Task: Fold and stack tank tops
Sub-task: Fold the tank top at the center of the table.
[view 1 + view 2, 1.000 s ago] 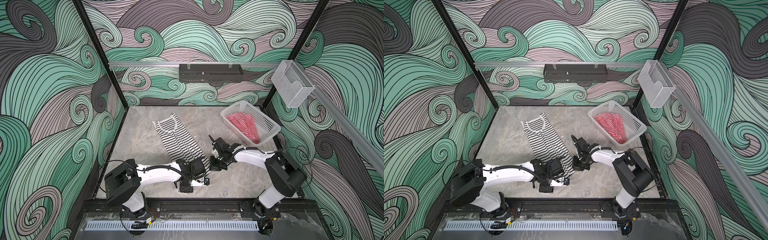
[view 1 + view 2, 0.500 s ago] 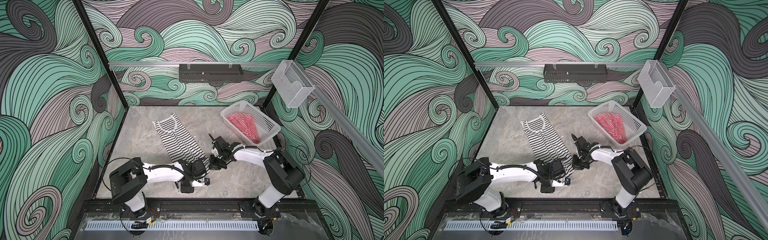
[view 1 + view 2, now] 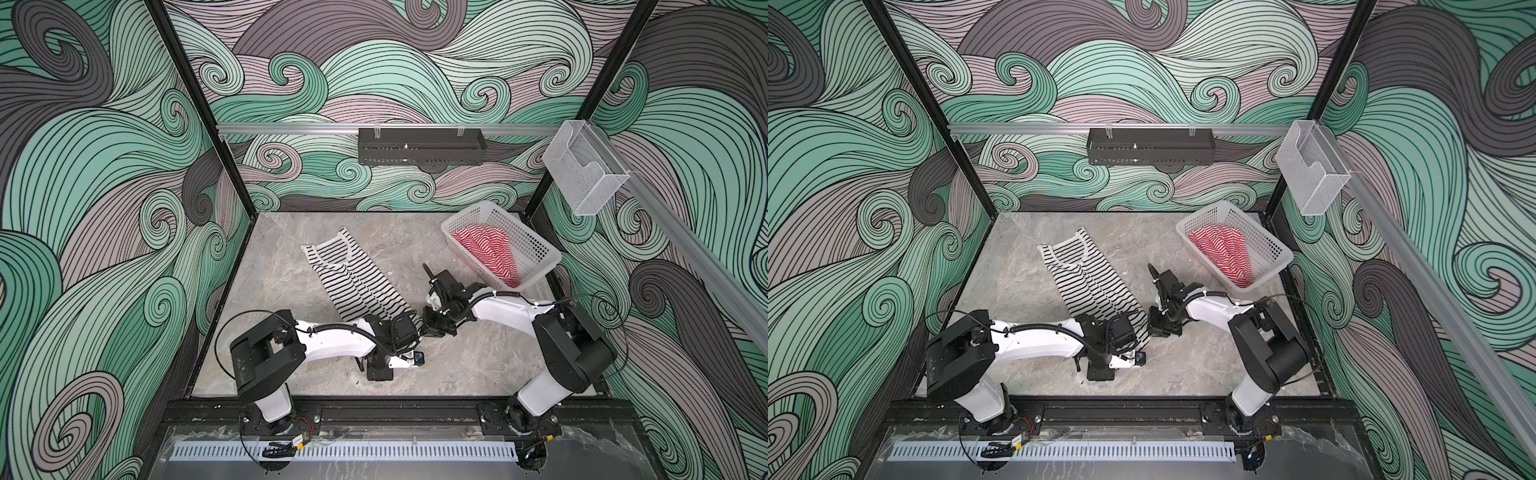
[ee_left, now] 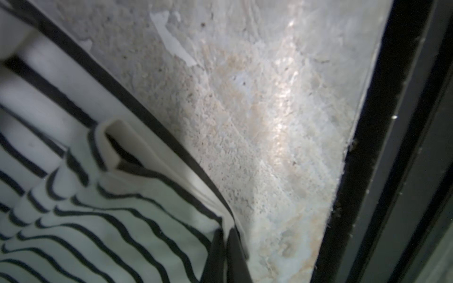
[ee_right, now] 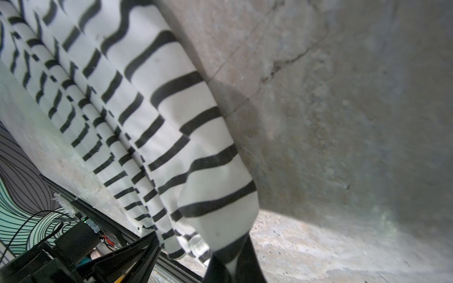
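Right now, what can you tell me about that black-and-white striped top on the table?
The black-and-white tank top is soft knit with white-trimmed straps and neckline, folded lengthwise into a narrow strip, diagonal on the marbled table. Straps point away from the robot; the left claw and right claw each pinch a hem corner.

Black-and-white top point(image 3: 357, 282) folded lengthwise, red-and-white top point(image 3: 486, 255) crumpled

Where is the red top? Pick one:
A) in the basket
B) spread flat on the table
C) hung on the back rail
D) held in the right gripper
A: the red top lies bunched inside the basket, while only the black-striped top lies on the table.
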Robot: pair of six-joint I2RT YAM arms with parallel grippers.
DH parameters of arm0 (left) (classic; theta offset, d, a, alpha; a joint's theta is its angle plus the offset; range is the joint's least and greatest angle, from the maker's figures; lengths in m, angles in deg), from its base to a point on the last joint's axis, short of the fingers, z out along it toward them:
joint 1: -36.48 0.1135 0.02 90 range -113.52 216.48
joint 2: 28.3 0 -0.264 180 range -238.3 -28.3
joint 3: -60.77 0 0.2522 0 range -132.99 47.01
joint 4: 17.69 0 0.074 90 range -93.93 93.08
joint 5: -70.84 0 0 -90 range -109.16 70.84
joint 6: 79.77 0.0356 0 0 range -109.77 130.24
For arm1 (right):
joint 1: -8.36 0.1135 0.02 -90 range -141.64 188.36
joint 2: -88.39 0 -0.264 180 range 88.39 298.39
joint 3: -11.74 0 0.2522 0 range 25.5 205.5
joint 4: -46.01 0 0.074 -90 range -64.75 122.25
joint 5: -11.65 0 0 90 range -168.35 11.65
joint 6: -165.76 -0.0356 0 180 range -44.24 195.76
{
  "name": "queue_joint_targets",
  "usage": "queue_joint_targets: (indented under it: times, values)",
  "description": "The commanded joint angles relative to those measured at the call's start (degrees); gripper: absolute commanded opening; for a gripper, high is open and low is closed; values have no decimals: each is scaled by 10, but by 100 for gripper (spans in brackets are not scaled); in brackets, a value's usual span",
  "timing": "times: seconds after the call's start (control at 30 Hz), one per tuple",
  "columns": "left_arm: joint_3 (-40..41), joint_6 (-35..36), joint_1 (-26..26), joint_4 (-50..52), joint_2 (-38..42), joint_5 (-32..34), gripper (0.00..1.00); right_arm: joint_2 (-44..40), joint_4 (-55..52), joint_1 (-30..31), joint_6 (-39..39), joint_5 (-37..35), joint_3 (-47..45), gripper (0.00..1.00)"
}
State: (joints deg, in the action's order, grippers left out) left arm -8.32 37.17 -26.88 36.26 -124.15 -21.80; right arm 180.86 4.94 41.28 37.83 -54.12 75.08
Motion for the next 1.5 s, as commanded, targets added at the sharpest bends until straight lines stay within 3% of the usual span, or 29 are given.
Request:
queue_joint_targets:
  times: [0.0,0.3,0.5,1.0,1.3,1.47]
  values:
    - [-54,10,2,57,-9,-59,0,-49,-23,-26,7,0,-15,0]
    - [-196,17,2,143,-35,-186,0,-189,-128,-82,27,-6,-18,0]
    - [-229,7,43,149,-15,-192,0,-204,-159,-110,39,7,53,0]
    - [-160,-3,224,64,14,-129,0,82,-125,-103,75,59,329,0]
    - [-157,-5,277,24,-30,-79,0,301,-218,-56,125,62,565,0]
    - [-153,-6,296,-3,-59,-40,0,382,-264,-45,148,67,665,0]
